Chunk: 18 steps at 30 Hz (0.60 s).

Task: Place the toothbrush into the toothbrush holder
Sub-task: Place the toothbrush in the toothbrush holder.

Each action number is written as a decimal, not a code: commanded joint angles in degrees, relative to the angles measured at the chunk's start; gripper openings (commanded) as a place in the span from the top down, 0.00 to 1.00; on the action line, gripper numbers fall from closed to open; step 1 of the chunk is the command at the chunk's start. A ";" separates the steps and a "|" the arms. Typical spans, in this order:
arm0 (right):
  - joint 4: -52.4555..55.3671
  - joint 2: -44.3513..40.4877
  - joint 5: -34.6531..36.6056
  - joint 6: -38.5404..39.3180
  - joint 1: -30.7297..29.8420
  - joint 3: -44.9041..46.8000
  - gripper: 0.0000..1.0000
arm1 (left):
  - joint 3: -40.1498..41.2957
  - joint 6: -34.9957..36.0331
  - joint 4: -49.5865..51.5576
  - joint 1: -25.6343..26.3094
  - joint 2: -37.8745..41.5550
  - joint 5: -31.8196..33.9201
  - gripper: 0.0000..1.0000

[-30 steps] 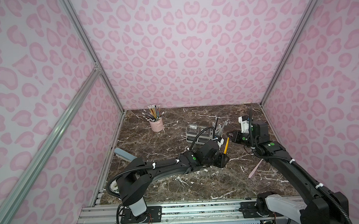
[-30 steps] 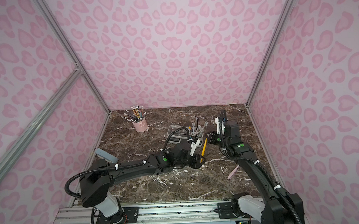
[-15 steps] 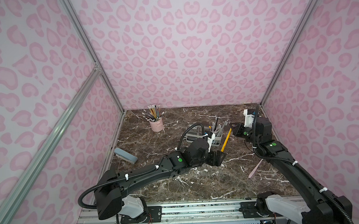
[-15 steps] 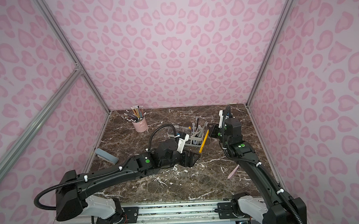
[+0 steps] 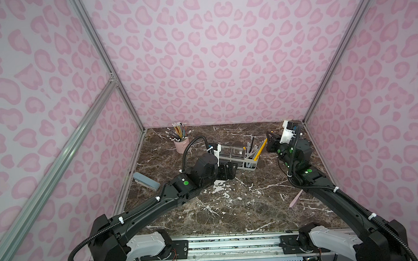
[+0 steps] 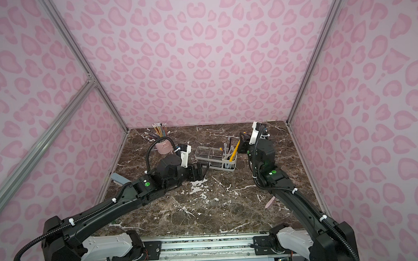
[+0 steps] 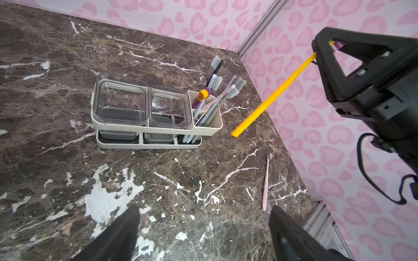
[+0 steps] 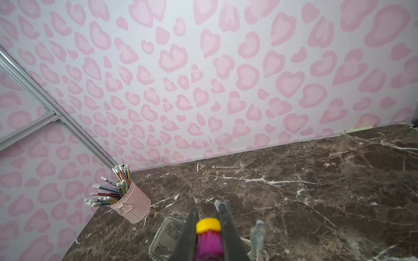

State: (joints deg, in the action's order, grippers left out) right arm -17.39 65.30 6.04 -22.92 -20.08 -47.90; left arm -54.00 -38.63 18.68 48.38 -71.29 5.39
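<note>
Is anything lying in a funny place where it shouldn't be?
Yes. A pink toothbrush lies flat on the table, apart from the toothbrush holder, where the other brushes stand.

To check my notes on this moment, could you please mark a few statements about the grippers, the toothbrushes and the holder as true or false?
1. The right gripper is shut on the yellow toothbrush. True.
2. The left gripper holds a toothbrush. False: it is open and empty.
3. A pink toothbrush lies on the table. True.
4. The toothbrush holder has nothing in its slotted end. False: several brushes stand there.
</note>
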 commanded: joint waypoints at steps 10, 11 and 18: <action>-6.28 7.39 1.69 4.80 0.01 -3.77 1.00 | 3.08 -0.39 -1.32 -0.31 0.52 1.03 0.08; -6.33 7.85 1.69 4.83 -0.03 -3.89 1.00 | 3.30 -0.37 -1.44 -0.34 0.61 1.03 0.08; -8.20 10.88 1.78 5.43 0.01 -3.44 1.00 | 3.55 0.08 -1.40 -0.31 0.83 1.62 0.09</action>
State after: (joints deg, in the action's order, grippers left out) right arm -21.82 75.42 7.20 -18.41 -20.08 -50.61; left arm -50.57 -38.68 18.74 48.05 -70.81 6.11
